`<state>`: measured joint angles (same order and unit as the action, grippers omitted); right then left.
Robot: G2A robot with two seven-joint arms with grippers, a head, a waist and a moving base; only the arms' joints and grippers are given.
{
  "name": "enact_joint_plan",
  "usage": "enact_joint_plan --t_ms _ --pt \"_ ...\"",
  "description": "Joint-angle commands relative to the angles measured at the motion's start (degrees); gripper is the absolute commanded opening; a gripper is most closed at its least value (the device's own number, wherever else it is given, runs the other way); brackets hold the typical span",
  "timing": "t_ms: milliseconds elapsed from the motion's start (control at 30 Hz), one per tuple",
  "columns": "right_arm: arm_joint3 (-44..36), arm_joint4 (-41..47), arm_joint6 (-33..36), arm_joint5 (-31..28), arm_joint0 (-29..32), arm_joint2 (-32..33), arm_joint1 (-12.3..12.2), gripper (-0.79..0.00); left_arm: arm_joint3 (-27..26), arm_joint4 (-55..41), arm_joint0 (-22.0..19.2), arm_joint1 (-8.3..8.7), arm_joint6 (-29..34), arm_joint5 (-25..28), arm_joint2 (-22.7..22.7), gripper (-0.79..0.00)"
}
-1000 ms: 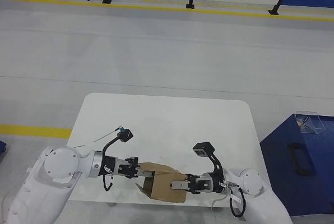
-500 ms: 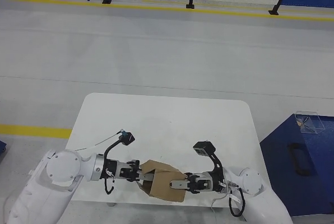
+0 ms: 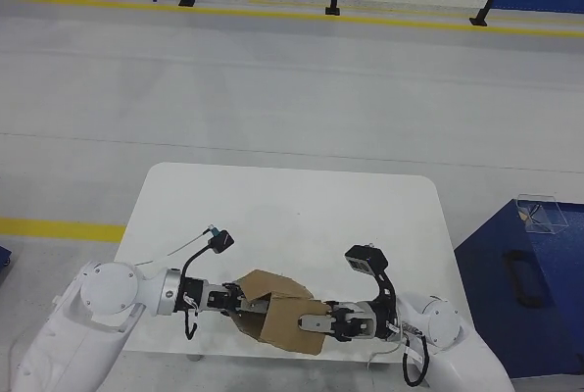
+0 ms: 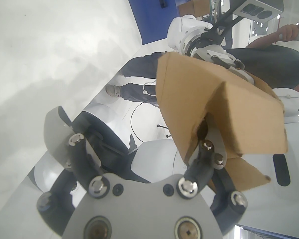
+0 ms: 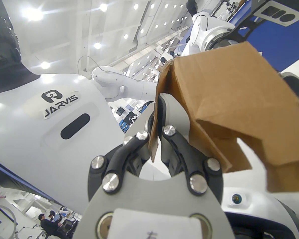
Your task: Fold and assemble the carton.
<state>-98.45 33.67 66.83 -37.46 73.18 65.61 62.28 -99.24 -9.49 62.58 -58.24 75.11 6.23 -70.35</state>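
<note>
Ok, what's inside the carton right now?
One finger of the left end effector sits in the open end of the carton. Behind it the interior is dark, covered by the cardboard walls, so any contents cannot be seen. The right end effector pinches a wall edge.

White arms (image 3: 111,294), black cables (image 3: 404,367), grey bolted right hand (image 5: 157,108).

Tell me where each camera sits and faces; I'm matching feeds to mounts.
Top: above the arms, looking down at the table; the left gripper and right gripper meet at the carton.
Left wrist: behind the left gripper, looking along its open jaws at the carton; the opposite arm shows beyond.
Right wrist: behind the right gripper, tilted up toward the ceiling; its jaws pinch the carton.
Shared: all three show the carton; each wrist view shows the opposite arm.
</note>
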Motion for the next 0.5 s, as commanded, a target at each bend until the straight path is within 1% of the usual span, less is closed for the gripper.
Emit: enact_joint_plan --t_ms 0,33,67,100,133,167,200,233,367,467 --pt "0.3 0.5 0.3 0.3 -0.3 -0.6 -0.1 -0.785 -0.3 -0.1 0.3 0.10 -0.2 0.4 -0.1 0.000" --pt "0.4 0.4 0.3 0.3 -0.4 -1.0 -0.2 -0.785 -0.4 -0.1 0.3 0.16 -0.2 0.5 -0.1 -0.058" --pt "0.6 0.4 0.2 0.2 -0.5 -1.3 -0.2 -0.785 -0.5 0.0 0.4 0.21 -0.2 0.5 -0.1 -0.175" --pt "0.6 0.4 0.1 0.1 -0.6 -1.5 -0.2 -0.785 -0.6 0.2 0.5 0.26 -0.3 0.6 -0.1 -0.274" --pt "0.7 0.4 -0.1 -0.1 -0.8 -1.8 -0.3 -0.785 -0.6 0.2 0.6 0.30 -0.4 0.6 0.0 -0.419" --pt "0.8 0.5 -0.2 -0.2 -0.9 -2.0 -0.3 -0.785 -0.7 0.3 0.7 0.34 -0.4 0.6 0.1 -0.542" --pt "0.8 0.5 -0.4 -0.4 -1.0 -2.1 -0.4 -0.785 -0.7 0.5 0.7 0.40 -0.3 0.5 0.1 -0.711" --pt "0.9 0.5 -0.5 -0.5 -1.2 -2.3 -0.4 -0.785 -0.7 0.7 0.7 0.45 -0.3 0.4 0.2 -0.785" --pt "1.1 0.6 -1.0 -1.0 -1.4 -2.7 -0.7 -0.785 -0.8 0.8 0.7 0.64 0.1 0.6 0.3 -0.785" --pt "1.5 0.7 -1.1 -1.1 -1.5 -3.0 -0.9 -0.785 -1.6 0.2 0.9 0.73 -0.7 2.7 0.1 -0.785"
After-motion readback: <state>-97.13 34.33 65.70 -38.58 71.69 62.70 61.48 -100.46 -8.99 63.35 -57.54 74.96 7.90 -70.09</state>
